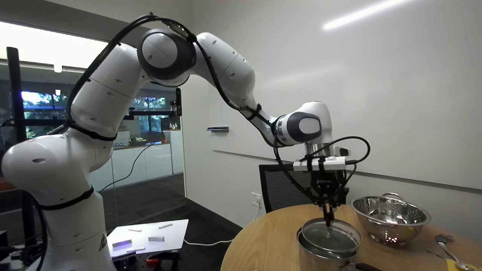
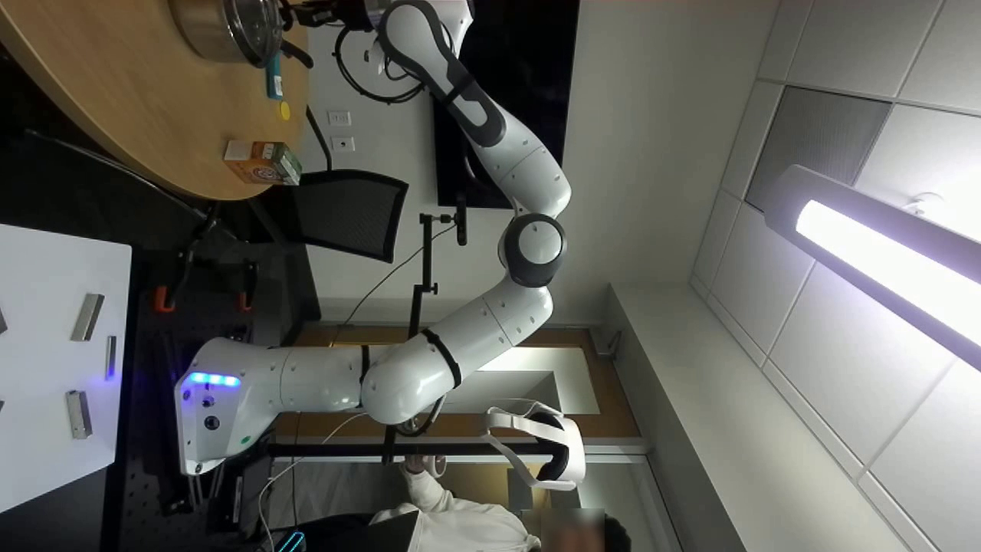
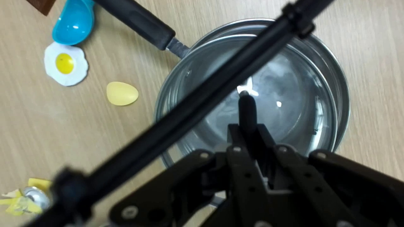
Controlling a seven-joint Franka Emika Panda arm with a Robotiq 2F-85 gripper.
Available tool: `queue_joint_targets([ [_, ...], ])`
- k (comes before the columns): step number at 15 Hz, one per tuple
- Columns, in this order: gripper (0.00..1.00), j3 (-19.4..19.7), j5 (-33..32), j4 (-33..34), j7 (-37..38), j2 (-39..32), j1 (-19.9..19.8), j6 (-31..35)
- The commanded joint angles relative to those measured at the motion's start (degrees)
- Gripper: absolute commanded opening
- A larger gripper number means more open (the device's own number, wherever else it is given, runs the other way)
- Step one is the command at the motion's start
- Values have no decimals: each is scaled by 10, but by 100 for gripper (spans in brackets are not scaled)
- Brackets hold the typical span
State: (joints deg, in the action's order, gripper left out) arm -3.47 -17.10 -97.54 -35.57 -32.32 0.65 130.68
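One round glass lid (image 3: 284, 91) is in the grip of the gripper (image 1: 328, 221), whose fingers are clamped on its dark handle (image 3: 247, 110). The glass is clear with a smoky grey cast, thin enough to the eye that the inside of the pot shows through, and a narrow bright metal band runs around its edge. White glints sit near the middle, and a longer streak of shine curves along one side (a black cable (image 3: 195, 97) cuts across the wrist view and hides a stripe of it). It is over the mouth of a steel pot (image 1: 314, 260) on the wooden table (image 1: 263, 241), set off-centre, so a crescent of the pot's inside shows past the rim; whether lid and pot touch, I cannot tell. The pot's black handle (image 3: 139, 23) points away to one side. Near the pot lie a pale yellow oval piece (image 3: 122, 93) and a toy fried egg (image 3: 66, 64), and a perforated steel colander (image 1: 391, 229) stands close by.
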Motion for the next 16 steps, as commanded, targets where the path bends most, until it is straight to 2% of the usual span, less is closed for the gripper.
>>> queue_joint_targets([
  [1,4,-1,5,38,20,7,6,-33],
  [5,4,-13,7,46,4,23,5,-61],
  [11,4,-42,8,13,-63,62,11,-127],
  [16,4,-61,4,-31,-108,94,30,-138],
])
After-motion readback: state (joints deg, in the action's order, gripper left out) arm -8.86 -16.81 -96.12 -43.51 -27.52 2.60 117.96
